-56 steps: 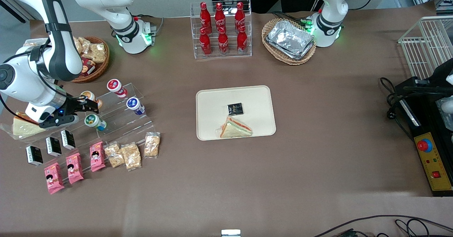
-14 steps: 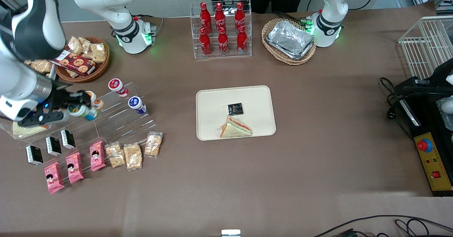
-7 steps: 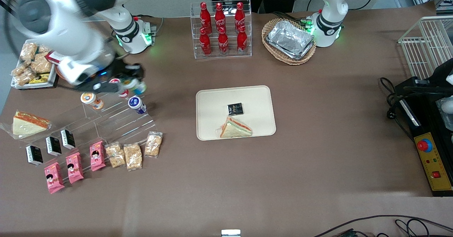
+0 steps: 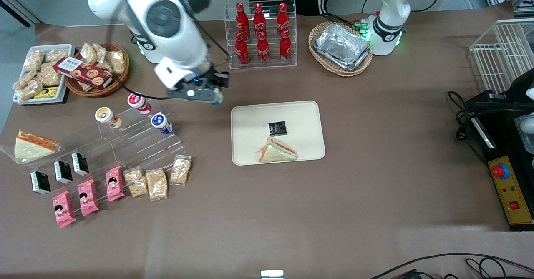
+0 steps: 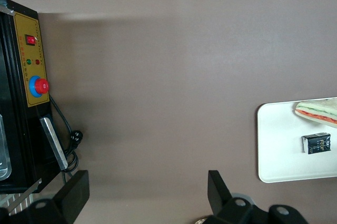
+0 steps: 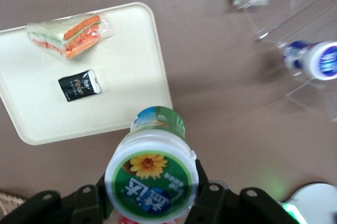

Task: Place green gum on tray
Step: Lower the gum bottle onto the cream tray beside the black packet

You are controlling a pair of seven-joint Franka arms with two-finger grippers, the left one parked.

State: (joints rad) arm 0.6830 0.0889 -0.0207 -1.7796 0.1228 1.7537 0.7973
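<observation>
My right gripper (image 4: 204, 92) is shut on the green gum (image 6: 152, 179), a small bottle with a green-and-white lid bearing a yellow flower. It holds the bottle in the air above the table, just off the corner of the cream tray (image 4: 250, 116) toward the working arm's end. In the front view the gum is mostly hidden under the gripper. In the right wrist view the black fingers (image 6: 213, 197) clamp both sides of the lid, with the tray (image 6: 126, 92) below and beside the bottle. The tray holds a wrapped sandwich (image 4: 277, 150) and a small black packet (image 4: 277, 127).
A clear stepped stand (image 4: 137, 139) carries orange-lidded (image 4: 104, 115), red-lidded (image 4: 135, 101) and blue-lidded (image 4: 158, 121) bottles. A rack of red cola bottles (image 4: 260, 33) stands near the gripper. A wicker basket of foil trays (image 4: 341, 47) and snack packets (image 4: 154, 183) lie around.
The gripper has lifted the green gum off the stepped stand and carried it across toward the tray, reaching the tray's corner.
</observation>
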